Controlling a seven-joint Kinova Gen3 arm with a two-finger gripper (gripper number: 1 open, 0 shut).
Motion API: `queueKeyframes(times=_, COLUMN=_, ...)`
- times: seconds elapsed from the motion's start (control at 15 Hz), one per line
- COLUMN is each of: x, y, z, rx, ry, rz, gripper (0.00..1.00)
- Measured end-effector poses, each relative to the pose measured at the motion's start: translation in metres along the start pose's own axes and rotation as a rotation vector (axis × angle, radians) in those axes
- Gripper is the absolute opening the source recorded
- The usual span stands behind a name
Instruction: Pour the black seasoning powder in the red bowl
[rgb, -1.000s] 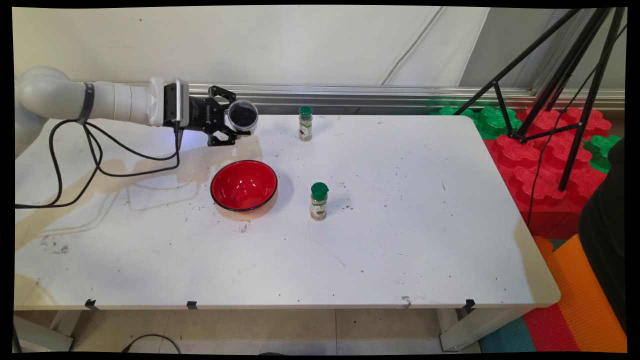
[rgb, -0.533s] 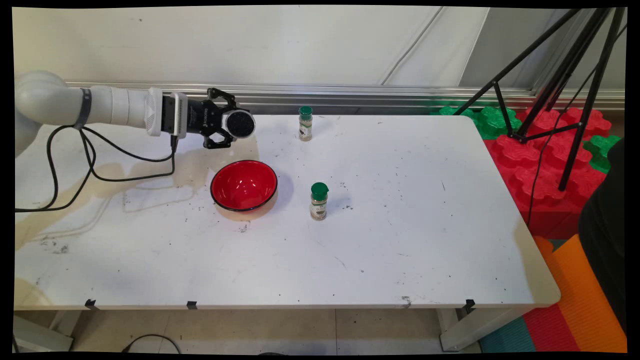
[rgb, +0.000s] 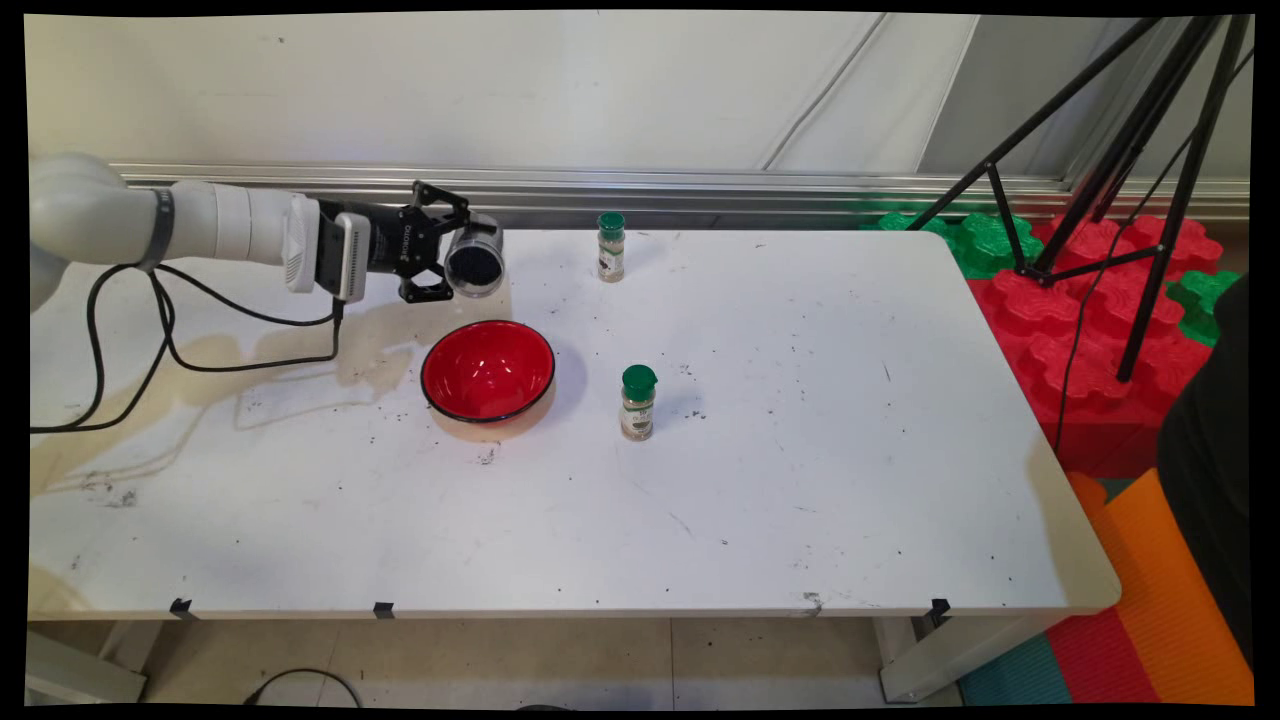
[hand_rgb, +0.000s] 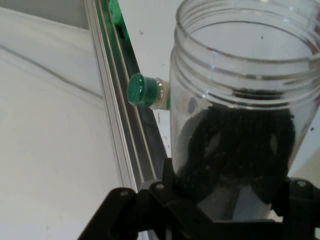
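Over the white table, seen from the standing camera, my one claw reaches in from the left, clenched on a single clear jar of dark grains; I hold it on its side, above the table's far left part and just behind the one red bowl, its open mouth turned toward the camera and tipped a little downward. Two spice bottles with green caps stand upright: the far bottle near the back edge, to the right of my claw, and the near bottle just right of the bowl. Their labels are too small to read, and the pale lettering on my wrist cannot be made out either. One black tripod stands beyond the table's right end. Along my own fingers, in the hand camera, the clear jar fills much of the picture's right half, its threaded mouth lidless and dark grains clinging inside; the far bottle shows beside it, green cap first.
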Motion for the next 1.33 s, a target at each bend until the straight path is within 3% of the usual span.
queueKeyframes(times=1.33, x=0.002, y=0.015, z=-0.008, rx=0.056, ry=-0.011, rz=0.450, gripper=0.00)
